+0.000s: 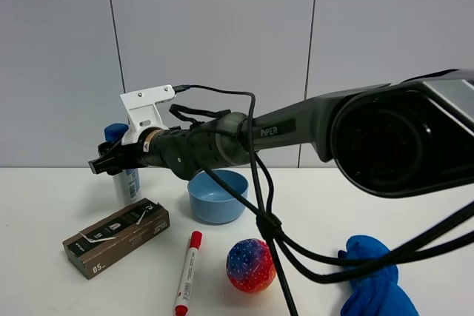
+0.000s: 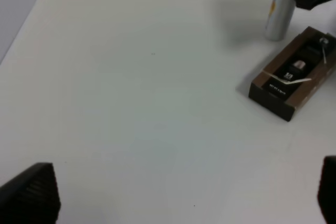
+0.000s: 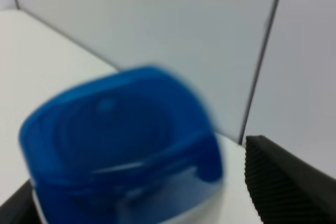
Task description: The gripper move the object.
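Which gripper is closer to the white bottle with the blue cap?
Right. The right gripper has its fingers close to the bottle, near its cap; the left gripper hangs far off across the table.

In the exterior view the right gripper (image 1: 104, 162) crosses the shampoo bottle (image 1: 130, 183) at middle left, hiding its neck, and the bottom edge cuts off the blue cloth (image 1: 374, 279) at lower right and the red marker (image 1: 188, 268). The right wrist view shows the bottle's blue cap (image 3: 121, 145) only as a blur. In the left wrist view, print on the brown box (image 2: 291, 74) is too small to read.
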Robot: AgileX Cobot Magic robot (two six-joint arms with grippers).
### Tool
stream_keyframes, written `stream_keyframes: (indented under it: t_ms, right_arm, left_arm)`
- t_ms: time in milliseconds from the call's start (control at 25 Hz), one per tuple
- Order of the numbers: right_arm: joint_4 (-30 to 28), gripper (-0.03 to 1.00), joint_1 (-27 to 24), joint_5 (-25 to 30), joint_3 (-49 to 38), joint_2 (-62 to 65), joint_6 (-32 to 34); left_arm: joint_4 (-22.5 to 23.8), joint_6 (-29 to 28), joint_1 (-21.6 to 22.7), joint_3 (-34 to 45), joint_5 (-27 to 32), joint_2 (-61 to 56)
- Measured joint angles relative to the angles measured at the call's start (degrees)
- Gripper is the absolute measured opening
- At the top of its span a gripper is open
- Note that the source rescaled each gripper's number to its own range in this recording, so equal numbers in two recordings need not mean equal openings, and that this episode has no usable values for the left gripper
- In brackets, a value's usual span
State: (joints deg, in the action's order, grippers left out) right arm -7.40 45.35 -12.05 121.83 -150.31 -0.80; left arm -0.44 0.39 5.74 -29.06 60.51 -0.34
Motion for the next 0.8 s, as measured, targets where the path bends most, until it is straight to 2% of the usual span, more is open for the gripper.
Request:
stream_keyframes:
  t_ms: [80, 280, 360, 600, 720, 800]
  right_arm:
    - [0.0, 0.32, 0.0, 1.28, 0.0, 0.89, 0.8]
    - [-0.12, 0.68, 0.16, 4.99, 0.0, 2.72, 2.91]
    - [-0.12, 0.75, 0.41, 5.35, 0.0, 3.34, 2.96]
    - [-0.74, 0.79, 1.91, 7.42, 0.0, 7.63, 3.09]
    - [-1.59, 0.79, 2.84, 12.48, 0.0, 11.22, 3.09]
    - [-1.63, 0.79, 3.52, 17.83, 0.0, 13.73, 2.96]
  left_arm:
    - [-0.05, 0.0, 0.0, 0.0, 0.0, 0.0]
    - [0.0, 0.0, 0.0, 0.0, 0.0, 0.0]
    - [0.0, 0.0, 0.0, 0.0, 0.0, 0.0]
    - [0.0, 0.0, 0.0, 0.0, 0.0, 0.0]
    - [0.0, 0.0, 0.0, 0.0, 0.0, 0.0]
    - [0.0, 0.0, 0.0, 0.0, 0.0, 0.0]
